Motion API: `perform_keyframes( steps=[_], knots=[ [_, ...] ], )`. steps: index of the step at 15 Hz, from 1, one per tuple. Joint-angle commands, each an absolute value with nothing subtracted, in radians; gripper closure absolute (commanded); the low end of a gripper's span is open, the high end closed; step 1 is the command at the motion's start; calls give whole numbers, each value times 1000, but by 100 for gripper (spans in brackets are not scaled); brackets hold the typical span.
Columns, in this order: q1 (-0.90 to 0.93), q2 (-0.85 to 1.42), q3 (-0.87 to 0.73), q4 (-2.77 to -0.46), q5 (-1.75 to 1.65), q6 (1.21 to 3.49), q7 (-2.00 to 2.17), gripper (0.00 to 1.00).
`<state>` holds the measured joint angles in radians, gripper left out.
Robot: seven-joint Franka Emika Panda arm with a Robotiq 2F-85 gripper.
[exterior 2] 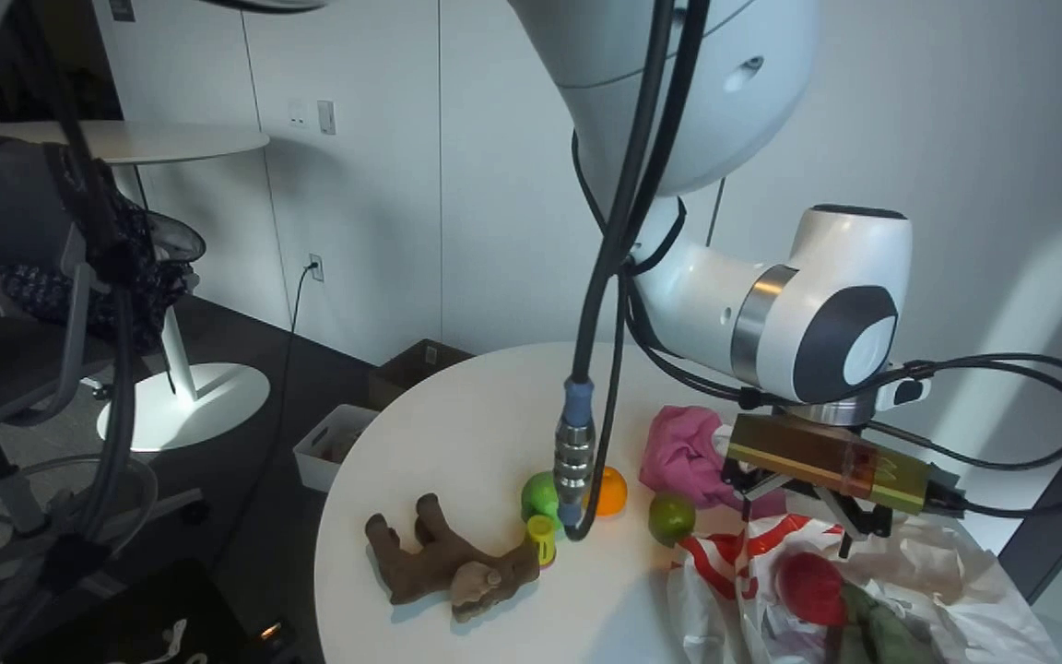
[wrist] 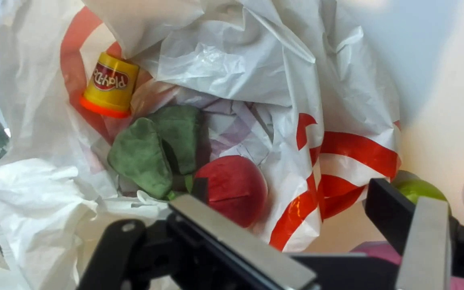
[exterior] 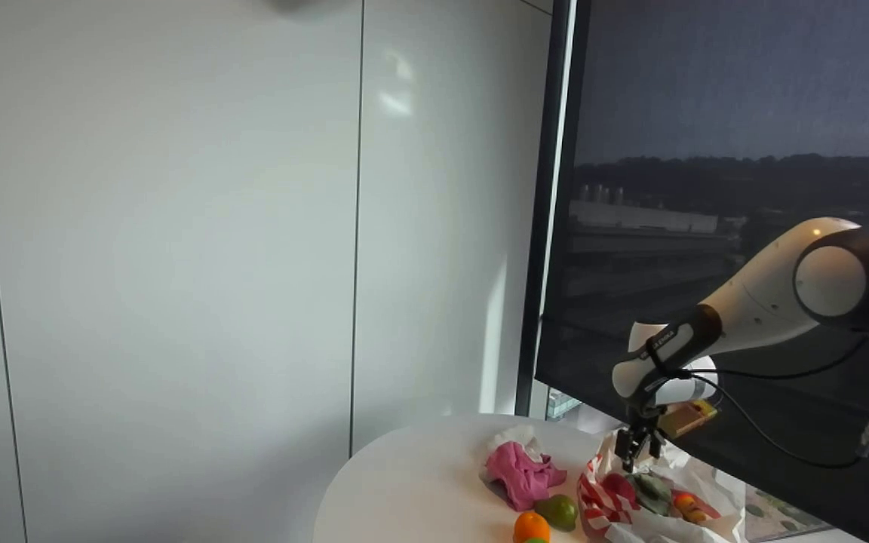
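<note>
hand (wrist: 289,188) spread wide apart | above open white-and-red plastic bag (wrist: 232,56) on the bench (exterior 2: 457,443) | inside bag: red round thing (wrist: 238,187), green fabric piece (wrist: 141,157), yellow tub (wrist: 111,84) | lime (exterior 2: 672,519) just beside bag | pink cloth (exterior 2: 681,456) near lime

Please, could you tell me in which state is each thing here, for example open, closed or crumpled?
Gripper: open, holding nothing
Plastic bag: open, crumpled, with things inside
Yellow tub: closed
Pink cloth: crumpled in a heap
Brown stuffed toy: lying, not standing
White bin: open on top
Window blind: lowered, gap below
Wall plug: plugged in
</note>
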<state>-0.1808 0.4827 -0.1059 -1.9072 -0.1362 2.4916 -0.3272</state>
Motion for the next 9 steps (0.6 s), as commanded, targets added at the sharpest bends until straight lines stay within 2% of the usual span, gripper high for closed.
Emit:
perform_keyframes(
  steps=[1,9],
  knots=[
    [-189,635,-107,-1722,-74,2461,-180,0],
    [-236,877,-110,-1426,88,2447,46,0]
  ],
)
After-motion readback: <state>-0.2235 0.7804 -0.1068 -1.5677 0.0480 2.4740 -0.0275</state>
